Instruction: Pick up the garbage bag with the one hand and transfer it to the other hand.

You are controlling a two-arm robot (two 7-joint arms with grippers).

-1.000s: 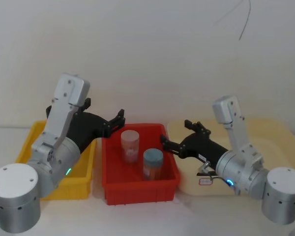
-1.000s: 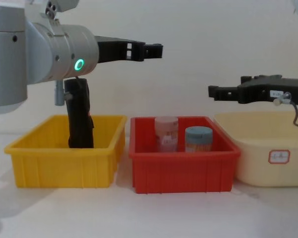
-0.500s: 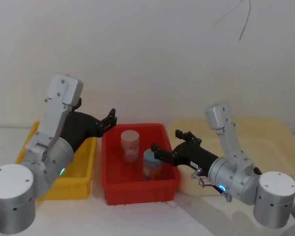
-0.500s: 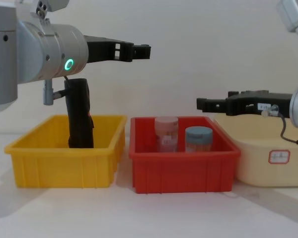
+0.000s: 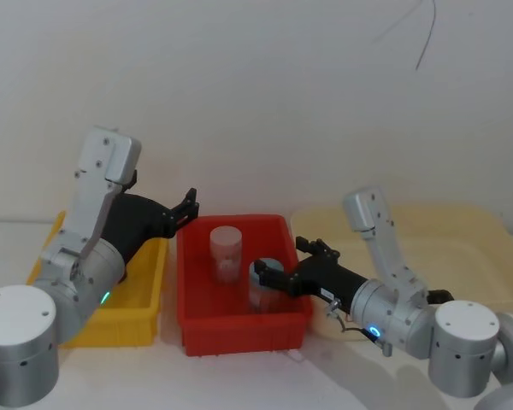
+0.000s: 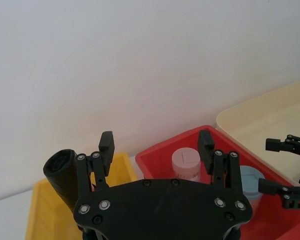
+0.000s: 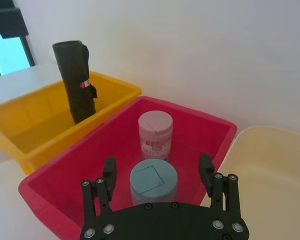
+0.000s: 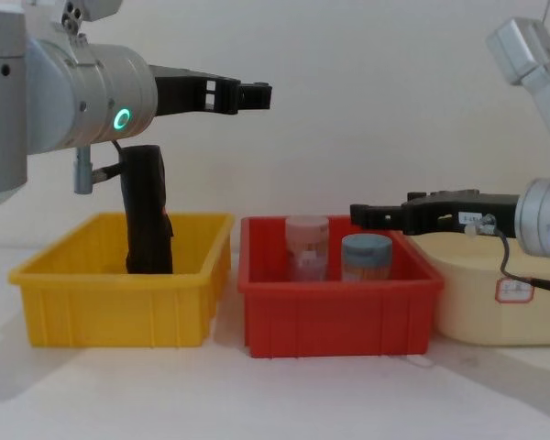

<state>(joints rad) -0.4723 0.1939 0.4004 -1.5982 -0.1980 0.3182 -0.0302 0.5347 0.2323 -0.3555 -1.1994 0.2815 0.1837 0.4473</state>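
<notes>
Black crinkled plastic film, wound into a tall cylinder roll, is the garbage bag (image 8: 148,209); it stands upright in the yellow plastic bin (image 8: 119,293) at the left end of the white table (image 8: 257,394), near the bin's back wall, rising well above the rim. A small red band shows on its side in the right wrist view (image 7: 76,81).

The left pincer (image 8: 254,93), black with two fingers on a thick silver-grey arm with a green ring light (image 8: 122,118), hangs in the air well above the bins, over the gap between the yellow bin and the red plastic bin (image 8: 337,298). Its fingers are spread wide and hold nothing; in the left wrist view (image 6: 155,143) the bag's top shows just beside one fingertip, not touching it.

The right pincer (image 8: 359,214), slim and black, reaches in from the right, low over the red bin. In the right wrist view its fingers (image 7: 109,172) stand apart on either side of the blue-lidded jar (image 7: 153,181), released and clear of it. The pink-lidded translucent jar (image 8: 306,246) stands just beside the blue one in the same bin. A cream-coloured tub (image 8: 495,284) sits at the right.
</notes>
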